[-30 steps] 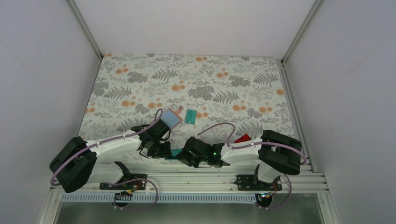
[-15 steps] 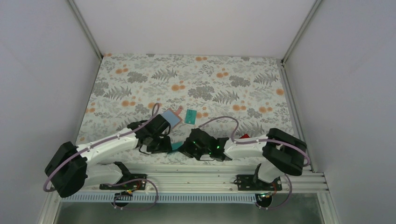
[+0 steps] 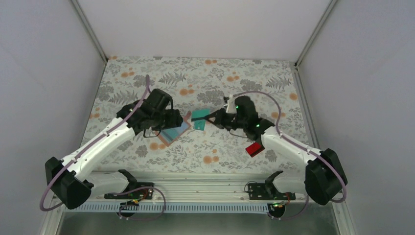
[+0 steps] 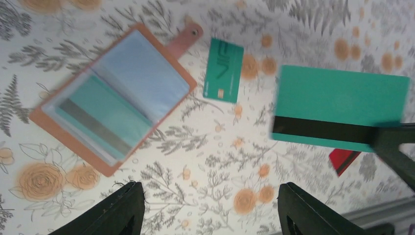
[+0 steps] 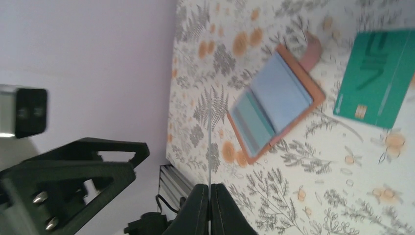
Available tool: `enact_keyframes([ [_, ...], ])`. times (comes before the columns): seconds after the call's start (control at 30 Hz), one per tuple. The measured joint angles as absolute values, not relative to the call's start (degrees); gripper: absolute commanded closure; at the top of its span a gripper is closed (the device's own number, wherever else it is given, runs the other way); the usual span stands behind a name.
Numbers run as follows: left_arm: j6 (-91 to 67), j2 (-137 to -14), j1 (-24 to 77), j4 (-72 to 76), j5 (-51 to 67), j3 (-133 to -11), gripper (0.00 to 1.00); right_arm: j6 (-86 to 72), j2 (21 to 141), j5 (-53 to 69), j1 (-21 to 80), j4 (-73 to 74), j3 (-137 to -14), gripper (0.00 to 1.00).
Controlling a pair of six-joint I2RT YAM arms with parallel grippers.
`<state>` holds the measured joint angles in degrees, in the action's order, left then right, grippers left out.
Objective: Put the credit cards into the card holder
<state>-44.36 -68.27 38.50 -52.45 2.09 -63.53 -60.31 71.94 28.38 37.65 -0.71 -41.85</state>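
Pinching a teal card (image 4: pixel 340 105) aloft, edge-on, in the clenched right gripper (image 5: pixel 210 188), seemingly for sliding into the holder (image 4: pixel 112 117) lying open on the table (image 4: pixel 293 29) beside a second teal card (image 4: pixel 223 71), with the left gripper (image 4: pixel 210 188) spread empty above it.

The right claw (image 5: pixel 209 208) pinches a thin card (image 5: pixel 209 147) edge-on; below, an open tan-brown leather holder (image 5: pixel 317 100) lies near a teal-green card (image 5: pixel 379 78).
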Motion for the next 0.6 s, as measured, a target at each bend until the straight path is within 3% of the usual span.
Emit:
enact_keyframes([
  [0.2,-48.45,-66.70,33.74,-50.24,4.97,-64.23,0.32,-55.70,73.03,39.24,27.81,2.50,-47.18,0.96],
  [0.6,-65.45,-60.86,33.74,-28.40,9.61,-63.29,0.34,-67.11,77.32,42.06,26.41,-4.67,-63.13,0.96],
])
